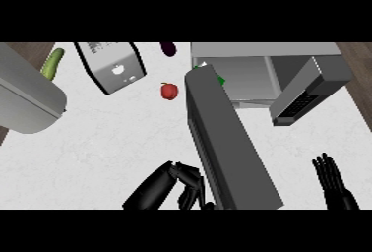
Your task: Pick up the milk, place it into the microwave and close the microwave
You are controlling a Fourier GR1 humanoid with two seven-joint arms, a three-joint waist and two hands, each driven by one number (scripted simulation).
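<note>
Two black hands show for you: your left hand [169,184] curls its fingers against the grey microwave door [227,147]; your right hand [334,182] rests beside it, straight-fingered. White-green milk carton [210,71] sits inside the microwave [251,74].

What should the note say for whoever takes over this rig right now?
Left robot hand: fingers curled, low in the view against the microwave door, holding nothing.
Right robot hand: open, fingers up, resting at the lower right.
Milk: only a white and green bit shows past the door's top edge, apparently inside the microwave.
Done: milk seems placed.
Left: the door stands wide open; swing it shut.
Also on the counter: red pepper, toaster.
</note>
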